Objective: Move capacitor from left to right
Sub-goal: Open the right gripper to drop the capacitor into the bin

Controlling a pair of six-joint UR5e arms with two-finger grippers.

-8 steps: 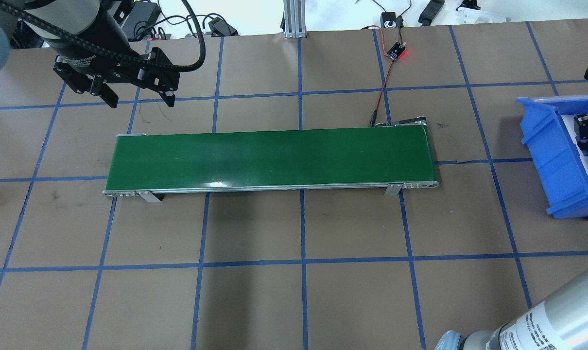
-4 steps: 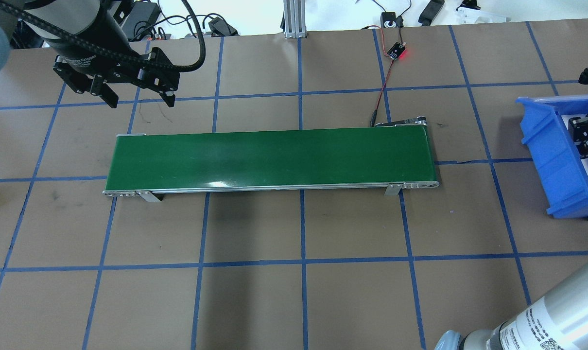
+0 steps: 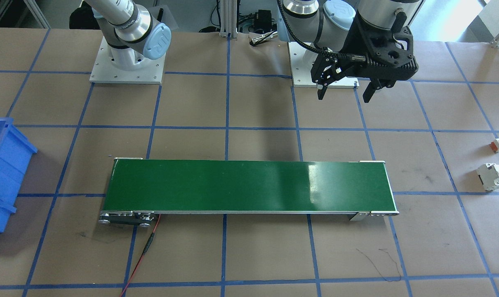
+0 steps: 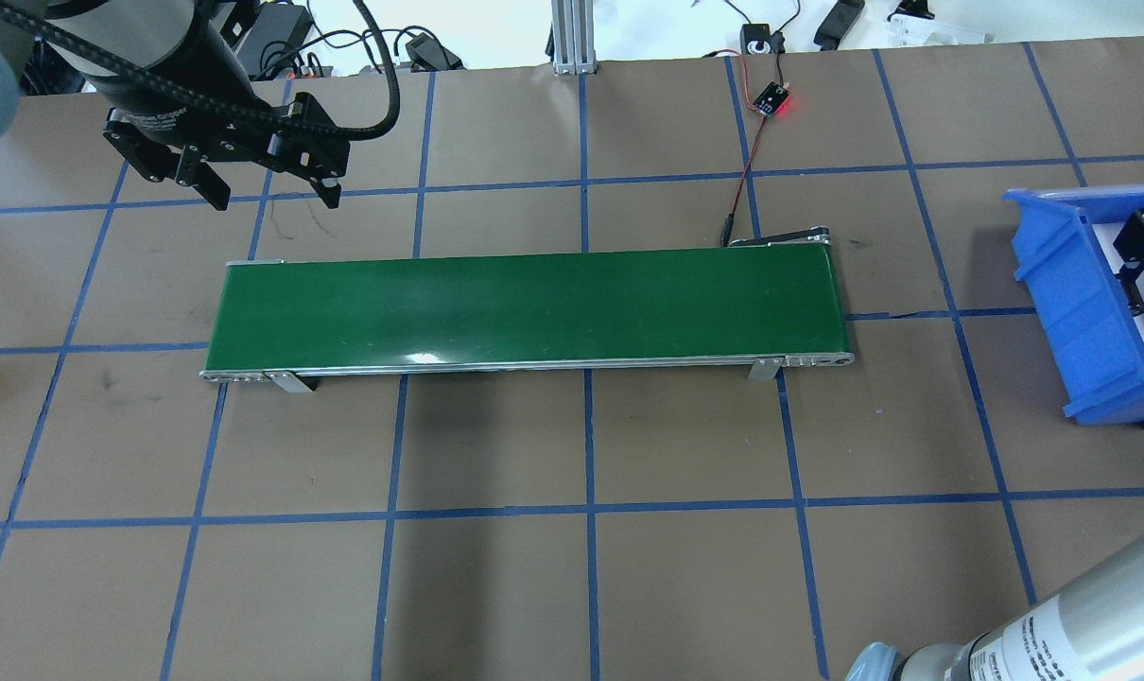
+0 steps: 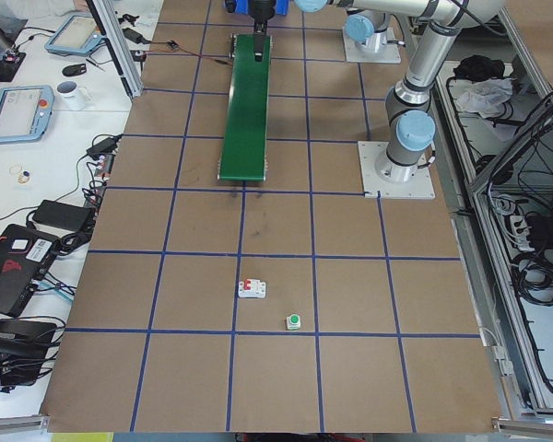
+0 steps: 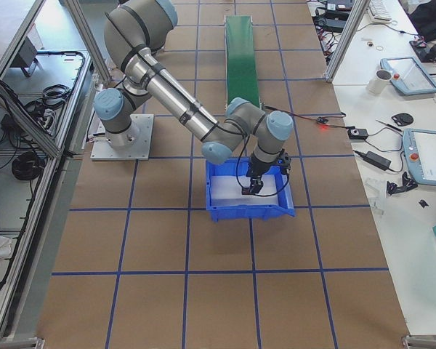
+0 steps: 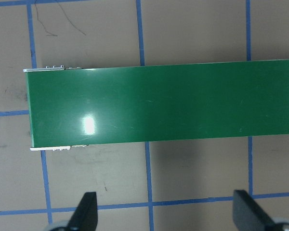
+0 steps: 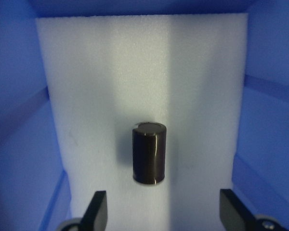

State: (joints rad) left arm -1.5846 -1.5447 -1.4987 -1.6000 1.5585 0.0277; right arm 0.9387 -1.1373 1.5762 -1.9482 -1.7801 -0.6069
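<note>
Capacitor [image 8: 149, 153] located in the blue bin [image 6: 251, 213], at the table's right end.
It is shown only by the right wrist view: a dark glossy cylinder with a silvery end, on white foam [image 8: 86, 72], untouched by the right hand [image 8: 166, 211], which is spread wide and empty. In the overhead view that hand is seen further toward the right edge than 0.5 s earlier; the left hand [image 4: 276, 200] is unmoved, wide, empty.

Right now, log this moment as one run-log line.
capacitor: on foam in blue bin | right gripper: open above capacitor | left gripper: open, empty, near conveyor
</note>
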